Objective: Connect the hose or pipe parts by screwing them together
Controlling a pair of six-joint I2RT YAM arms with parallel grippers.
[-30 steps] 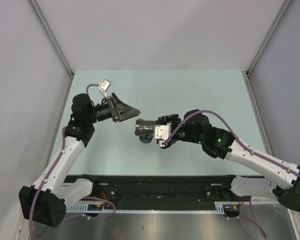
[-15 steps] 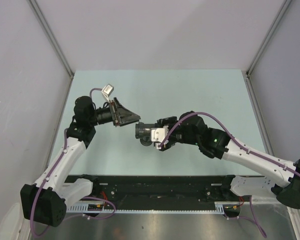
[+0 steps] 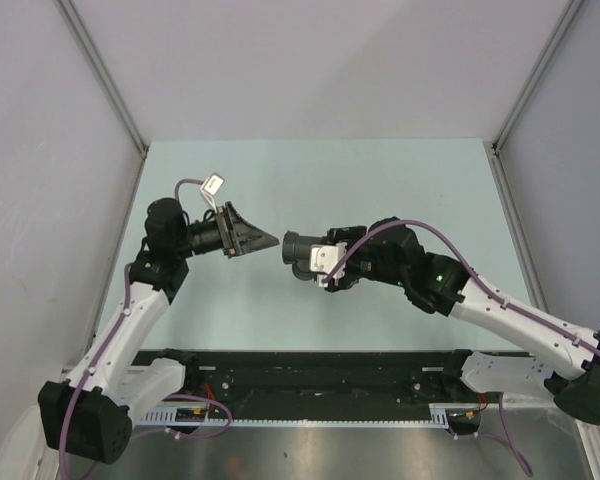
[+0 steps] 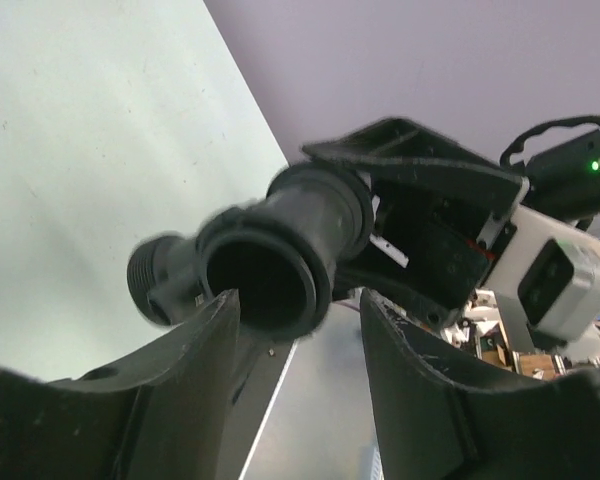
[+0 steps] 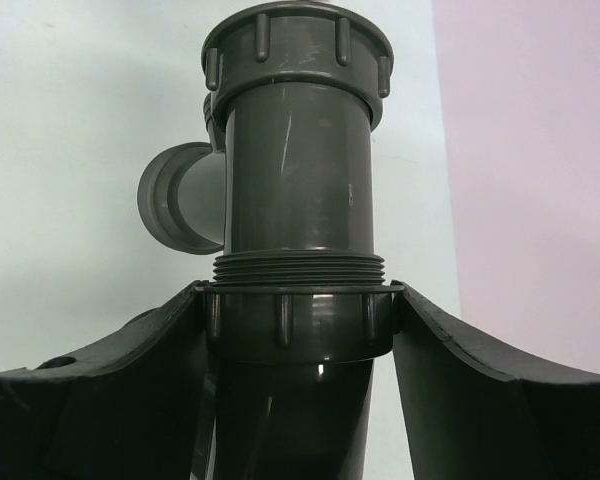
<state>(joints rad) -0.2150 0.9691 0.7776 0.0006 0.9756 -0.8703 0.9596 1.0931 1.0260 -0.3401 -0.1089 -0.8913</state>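
Note:
The hose or pipe parts show as one dark grey piece: a straight tube with ribbed collars, an exposed thread and a round side port. My right gripper is shut on the lower ribbed collar, one finger on each side. In the top view the piece lies level above the table, its open end pointing left out of the right gripper. The left gripper faces that end across a small gap. From the left wrist, the tube's open mouth sits just beyond the open, empty left gripper.
The pale green table is walled by grey panels on three sides. A black rail with the arm bases runs along the near edge. Purple cables follow both arms.
The left gripper has turned about its own axis and its tip dropped slightly. The right gripper carried the pipe piece a little right, so a small gap separates the two.

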